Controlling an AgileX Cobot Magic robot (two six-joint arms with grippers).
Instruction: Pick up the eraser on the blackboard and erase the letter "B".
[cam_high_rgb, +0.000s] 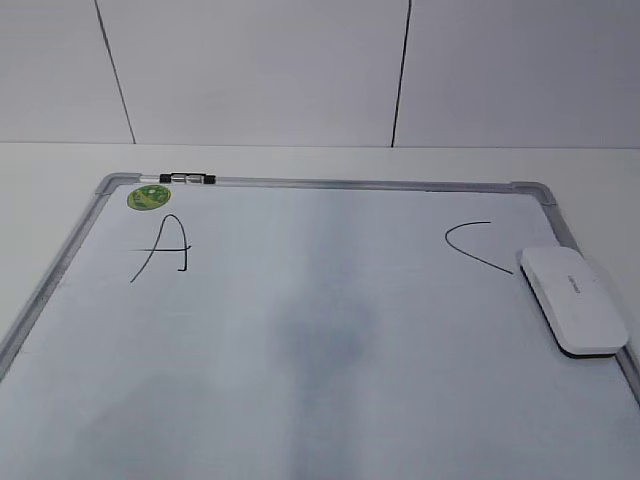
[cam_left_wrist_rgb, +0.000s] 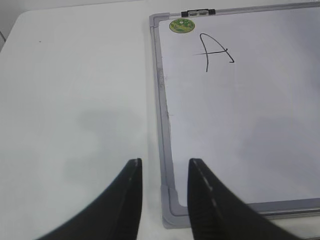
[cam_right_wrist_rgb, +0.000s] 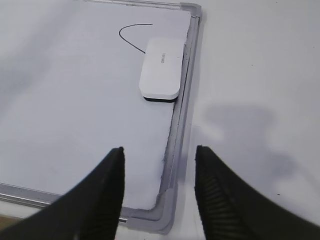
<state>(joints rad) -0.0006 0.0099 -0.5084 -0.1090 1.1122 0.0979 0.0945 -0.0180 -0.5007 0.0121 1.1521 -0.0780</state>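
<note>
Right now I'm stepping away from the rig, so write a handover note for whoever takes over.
Left tool: open, empty, over the blackboard's near left corner.
Right tool: open, empty, over its near right corner.
Eraser: lying on the board by the right frame, over the end of the "C".
"A" is at the left; between the letters only a grey smudge, no "B" in view.
Left: nothing visible to erase.

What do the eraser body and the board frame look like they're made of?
Eraser: smooth white shell with rounded corners and a soft sheen, likely moulded plastic; a thin dark layer shows under its near edge, possibly felt. Blackboard frame: dull grey straight strips, probably brushed metal. Rounded corner cap: matte grey, looks like plastic.
</note>
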